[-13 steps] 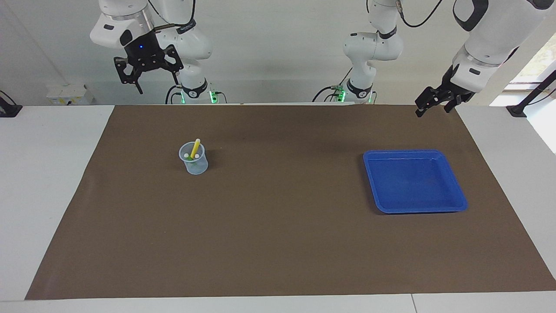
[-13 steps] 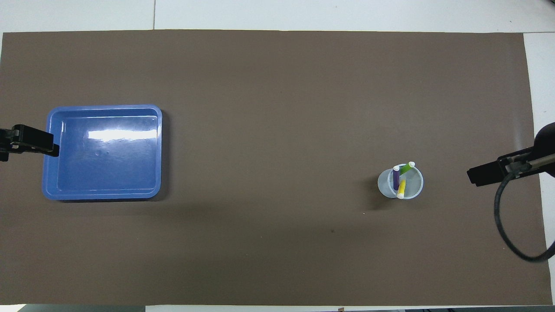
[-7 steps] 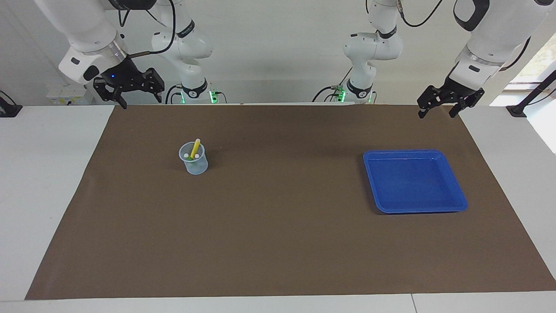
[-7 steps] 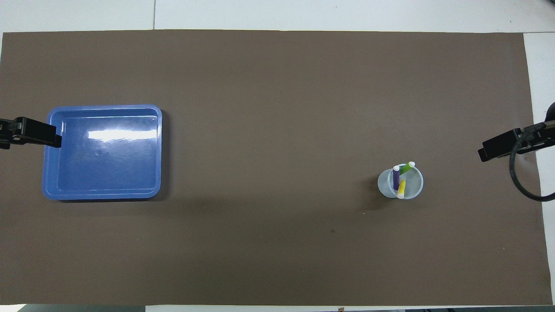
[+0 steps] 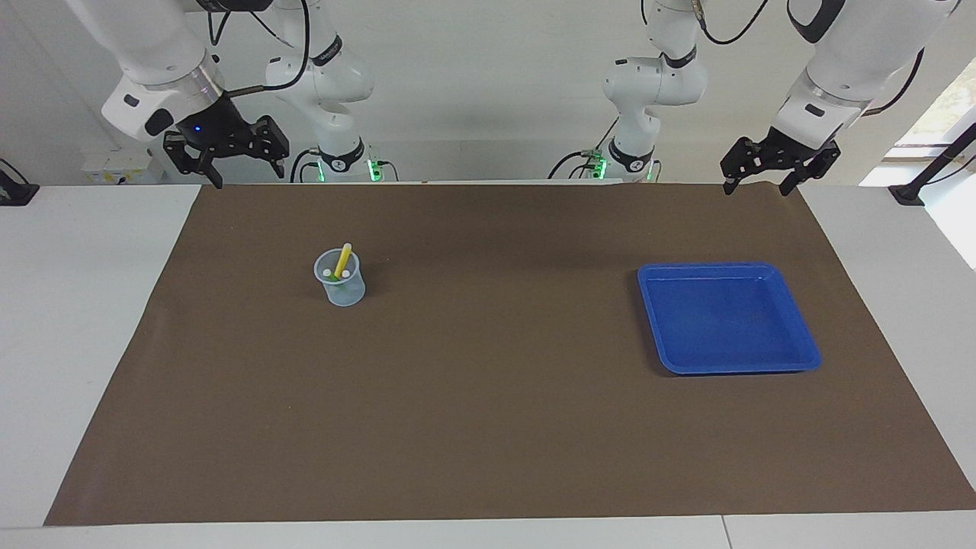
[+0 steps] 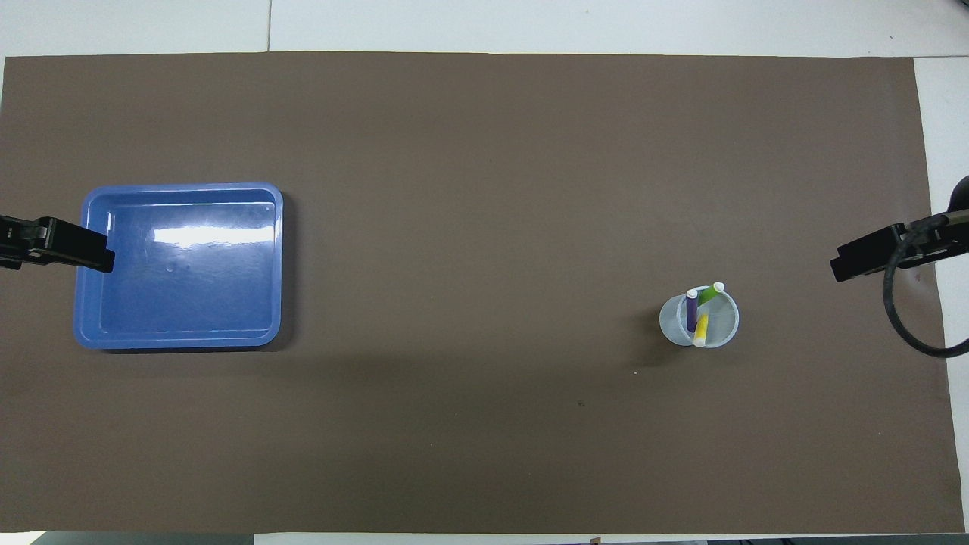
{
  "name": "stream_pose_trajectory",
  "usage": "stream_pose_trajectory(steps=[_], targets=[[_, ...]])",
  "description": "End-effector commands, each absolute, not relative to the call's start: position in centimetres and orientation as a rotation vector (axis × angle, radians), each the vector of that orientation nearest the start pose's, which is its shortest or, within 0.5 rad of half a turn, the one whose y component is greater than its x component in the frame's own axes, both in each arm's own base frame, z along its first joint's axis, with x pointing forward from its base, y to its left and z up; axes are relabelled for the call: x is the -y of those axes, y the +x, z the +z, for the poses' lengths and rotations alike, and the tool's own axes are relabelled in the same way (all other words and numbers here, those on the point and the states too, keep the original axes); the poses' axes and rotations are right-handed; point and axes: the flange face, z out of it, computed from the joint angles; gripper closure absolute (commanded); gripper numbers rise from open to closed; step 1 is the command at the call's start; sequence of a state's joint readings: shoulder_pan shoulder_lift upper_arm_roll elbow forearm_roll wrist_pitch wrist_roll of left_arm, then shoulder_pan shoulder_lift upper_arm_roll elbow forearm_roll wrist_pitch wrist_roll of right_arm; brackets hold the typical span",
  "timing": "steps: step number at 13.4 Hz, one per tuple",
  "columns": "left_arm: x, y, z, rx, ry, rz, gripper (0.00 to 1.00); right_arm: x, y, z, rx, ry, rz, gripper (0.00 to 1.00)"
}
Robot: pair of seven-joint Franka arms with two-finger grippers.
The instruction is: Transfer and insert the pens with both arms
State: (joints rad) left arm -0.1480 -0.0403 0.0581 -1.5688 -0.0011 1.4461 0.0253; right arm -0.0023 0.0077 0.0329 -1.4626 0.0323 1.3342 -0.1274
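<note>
A: Facing view first. State of the right gripper (image 5: 245,174)?

B: Raised over the mat (image 5: 488,427) edge at the robots' end, toward the right arm's end of the table. Fingers spread wide, nothing between them, touching nothing.

A: And the left gripper (image 5: 758,183)?

B: Raised over the mat's corner at the robots' end, toward the left arm's end. Fingers apart, released, holding nothing.

A: Pens?

B: In the clear cup (image 5: 341,284), which stands upright on the mat toward the right arm's end. The yellow pen (image 5: 342,261) leans and sticks out above the rim; two pale tips show beside it. The blue tray (image 5: 801,360) lies flat toward the left arm's end, well apart from the cup.

A: Overhead view.

B: Only a black finger (image 6: 76,253) of the left gripper shows, its tip over the tray's (image 6: 82,333) edge. Likewise one of the right gripper's (image 6: 863,261), over the mat (image 6: 484,189) edge, apart from the cup (image 6: 672,327). Opening cannot be read here.

A: Pens from above?

B: All three in the cup: purple pen (image 6: 691,310), green pen (image 6: 710,295), yellow pen (image 6: 701,330), pale tips up, leaning against the rim.
</note>
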Motion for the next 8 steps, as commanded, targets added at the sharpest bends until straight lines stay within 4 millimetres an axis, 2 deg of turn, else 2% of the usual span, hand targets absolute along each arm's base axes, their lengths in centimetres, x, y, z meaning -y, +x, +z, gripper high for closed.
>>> stream_pose_trajectory(steps=[1,4,6,8], targets=[[4.3,52.8,64.0,-0.201,-3.117,0.153,0.00,-1.8,53.1,65.5,0.223,-3.099,0.201,0.00],[4.1,52.8,64.1,-0.197,-3.118,0.148,0.00,-1.4,53.2,65.8,0.209,-3.100,0.180,0.00],[4.1,52.7,64.1,-0.197,-3.119,0.151,0.00,-1.4,52.5,67.0,0.213,-3.100,0.144,0.00],[3.7,52.7,64.1,-0.188,-3.121,0.149,0.00,-1.4,52.6,66.9,0.213,-3.098,0.146,0.00]])
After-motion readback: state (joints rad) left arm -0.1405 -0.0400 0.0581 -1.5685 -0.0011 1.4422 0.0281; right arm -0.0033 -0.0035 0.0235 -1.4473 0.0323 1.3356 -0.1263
